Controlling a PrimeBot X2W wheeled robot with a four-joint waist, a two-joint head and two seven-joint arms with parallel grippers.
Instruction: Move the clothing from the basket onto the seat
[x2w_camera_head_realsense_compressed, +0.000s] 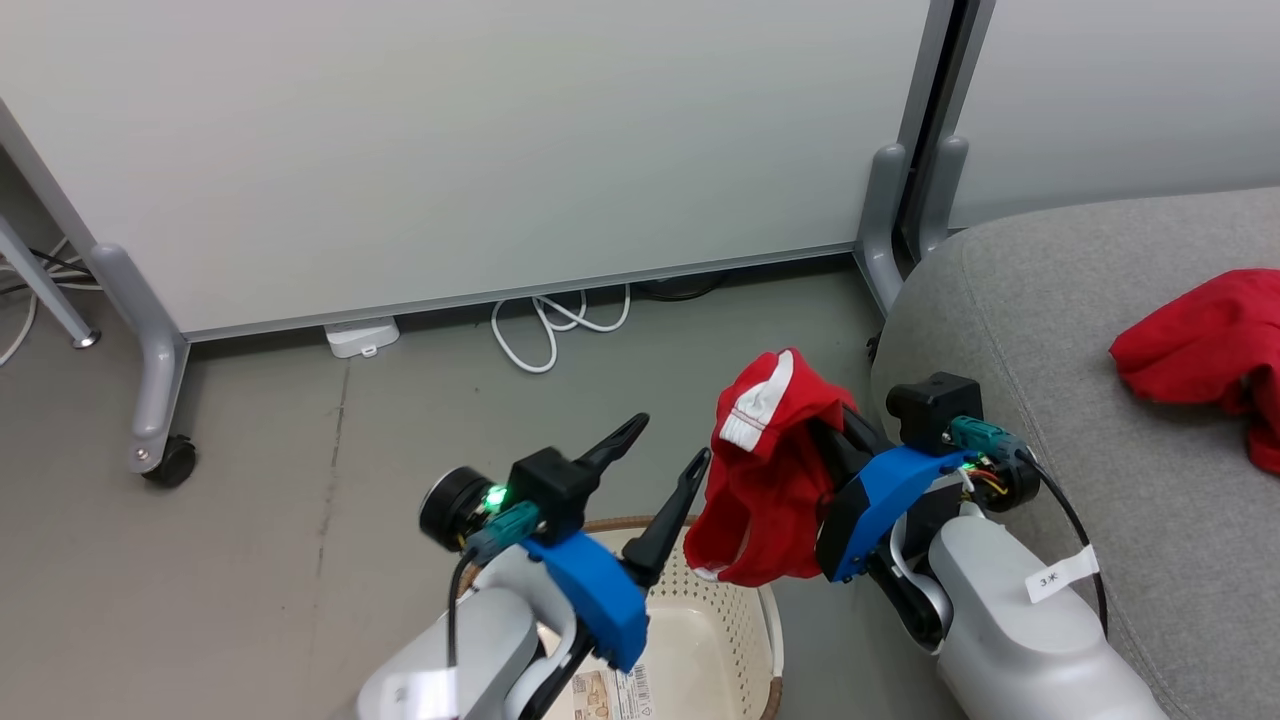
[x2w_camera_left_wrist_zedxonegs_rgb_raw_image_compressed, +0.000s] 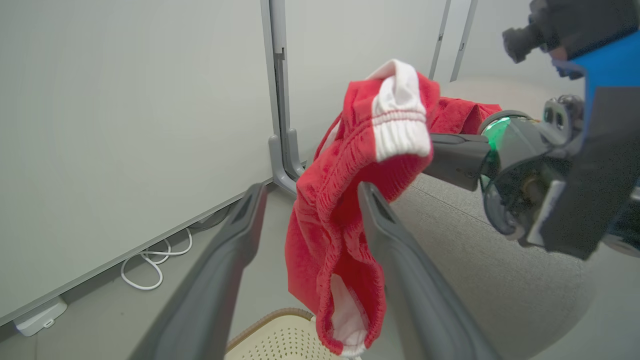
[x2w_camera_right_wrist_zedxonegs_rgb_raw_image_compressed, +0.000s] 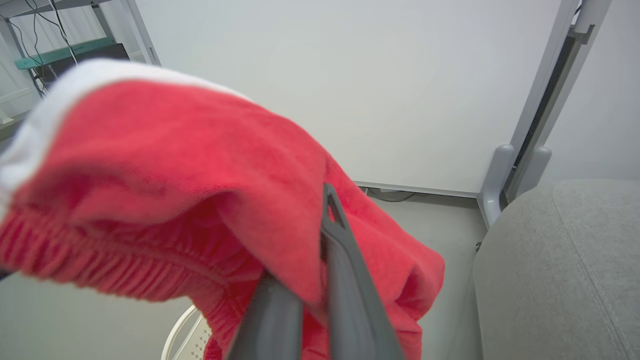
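Over the right rim of the perforated cream basket (x2w_camera_head_realsense_compressed: 745, 620), the right gripper (x2w_camera_right_wrist_zedxonegs_rgb_raw_image_compressed: 320, 280) pinches a limp, ribbed red garment (x2w_camera_head_realsense_compressed: 770, 480), seemingly clear of the spread left gripper (x2w_camera_head_realsense_compressed: 672, 438). Crumpled red cloth (x2w_camera_head_realsense_compressed: 1210, 345) lies further right on the grey seat (x2w_camera_head_realsense_compressed: 1050, 300).

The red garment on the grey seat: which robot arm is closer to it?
Right. The right end effector, shut on another red garment, is at the seat's edge, left of the lying garment; the open left end effector is farther, over the basket.
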